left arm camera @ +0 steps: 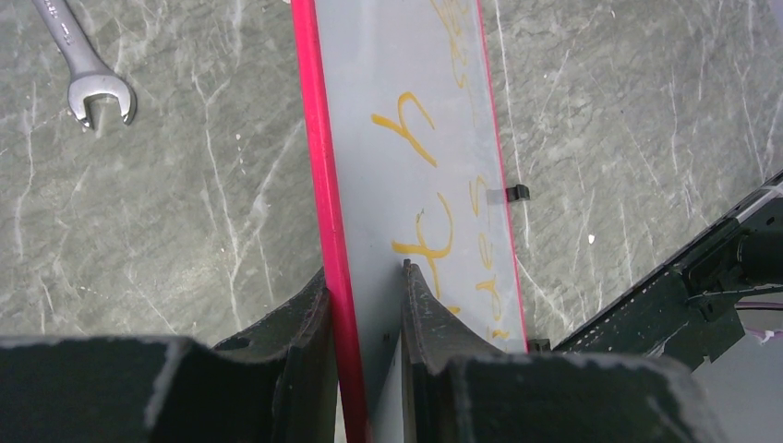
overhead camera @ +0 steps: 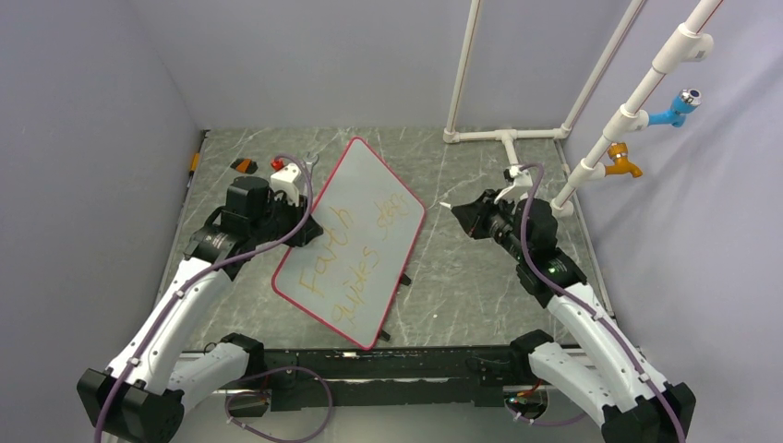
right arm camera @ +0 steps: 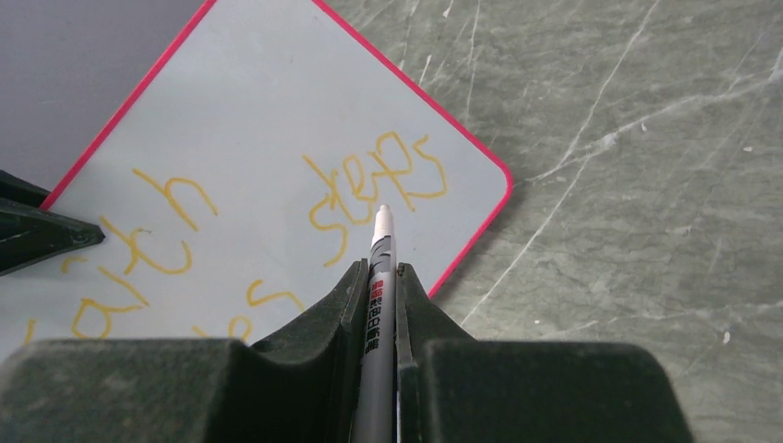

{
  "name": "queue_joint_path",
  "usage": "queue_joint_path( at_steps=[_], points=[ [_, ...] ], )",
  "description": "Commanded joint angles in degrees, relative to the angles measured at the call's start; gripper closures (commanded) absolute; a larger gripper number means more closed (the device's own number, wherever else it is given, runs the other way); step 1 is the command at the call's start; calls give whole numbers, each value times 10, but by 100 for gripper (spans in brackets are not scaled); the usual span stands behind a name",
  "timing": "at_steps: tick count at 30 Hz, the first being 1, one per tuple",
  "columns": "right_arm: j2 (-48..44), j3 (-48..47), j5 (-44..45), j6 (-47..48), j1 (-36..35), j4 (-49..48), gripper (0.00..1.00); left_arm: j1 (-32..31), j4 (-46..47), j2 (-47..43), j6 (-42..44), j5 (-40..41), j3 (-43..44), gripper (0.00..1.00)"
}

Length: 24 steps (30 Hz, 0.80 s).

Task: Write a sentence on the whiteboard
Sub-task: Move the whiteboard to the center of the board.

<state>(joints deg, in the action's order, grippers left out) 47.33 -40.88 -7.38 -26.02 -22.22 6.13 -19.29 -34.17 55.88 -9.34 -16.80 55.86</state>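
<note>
Clamping the left pincer tight on the long red rim of the whiteboard, mid-worktop, skewed toward the far edge. Pinching a marker in the right pincer, near the board's right corner, tip aimed at the yellow sentence. Toward the far-left corner, a wrench.

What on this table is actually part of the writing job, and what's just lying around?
Part of the job: whiteboard, clamped in the left jaws; yellow sentence on it; marker in the right jaws.

Lying about: wrench; small orange-and-black item; small red item; white pipe frame.
</note>
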Motion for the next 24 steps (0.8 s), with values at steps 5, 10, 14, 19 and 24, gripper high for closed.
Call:
queue_joint_path(
  at_steps=[5, 10, 14, 19, 24],
  points=[
    [-39, -17, 12, -3, 0, 45, 100, 2, -64, -17, 52, 75, 17, 100],
    [-43, -3, 2, -4, 0, 42, 100, 2, -93, -48, 26, 81, -4, 100],
    [-45, 13, -7, -10, -1, 28, 100, 2, -111, -66, 13, 87, -18, 100],
    [-41, 30, -17, -15, 0, 12, 100, 2, -107, -85, 12, 99, -46, 99],
    [-33, 58, -53, -24, -1, -28, 100, 2, -95, -88, 7, 110, -63, 88]
  ],
)
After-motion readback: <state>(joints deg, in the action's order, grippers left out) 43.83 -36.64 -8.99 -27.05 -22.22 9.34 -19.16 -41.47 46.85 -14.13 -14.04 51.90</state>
